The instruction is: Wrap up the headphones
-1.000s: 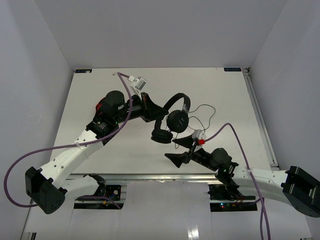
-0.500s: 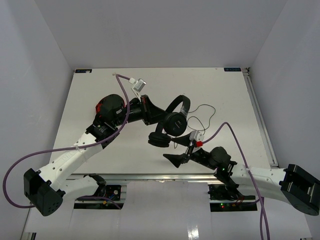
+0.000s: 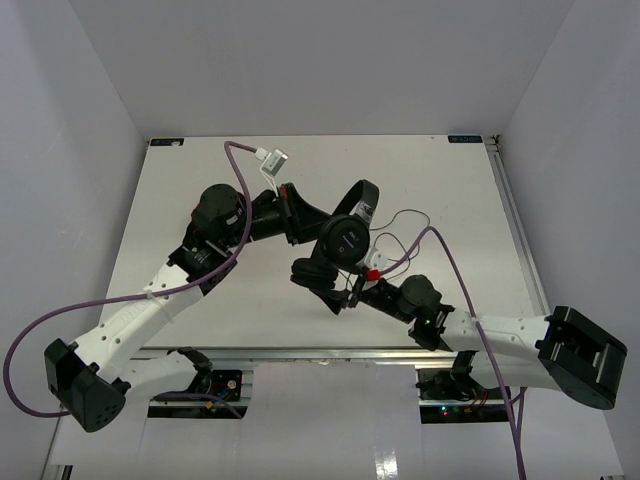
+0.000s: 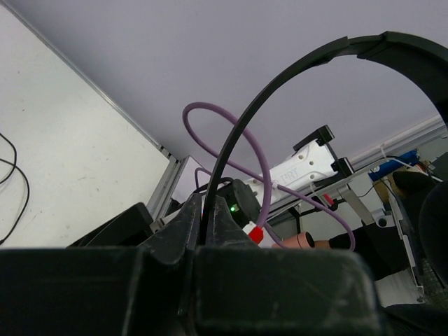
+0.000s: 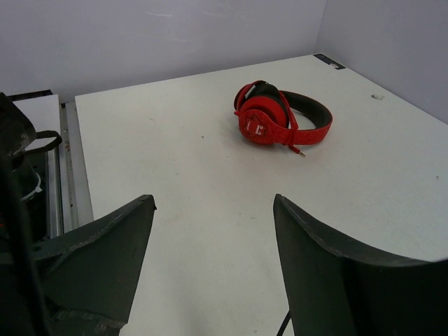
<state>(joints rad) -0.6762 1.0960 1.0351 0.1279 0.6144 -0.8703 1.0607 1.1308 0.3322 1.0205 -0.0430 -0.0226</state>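
At the middle of the white table, between the two arms:

1. Left arm. It rises from its base at the near left corner, bends at the elbow over the left half of the table, and points its wrist to the right. A purple lead loops over the wrist.
2. Left gripper. The jaws are pinched tight on the thin headband, which leaves the narrow gap between the fingers and arcs up and over to the right in the wrist view.
3. Headphones, small and black. They are held by the headband at table centre. One round earcup faces up and the other sits lower, to the near left. The lower one does not touch the table.
4. Cable, thin and dark. It lies in loose loops on the table just right of the earcups.
5. Right arm. It stretches low from the near right corner, its forearm angled left towards the headphones.
6. Right gripper. The jaws are spread wide with the thin cable between them, and its tips lie just beside the lower earcup.
7. Red headphones. They lie flat on the table and show only in the right wrist view, well apart from the fingers.
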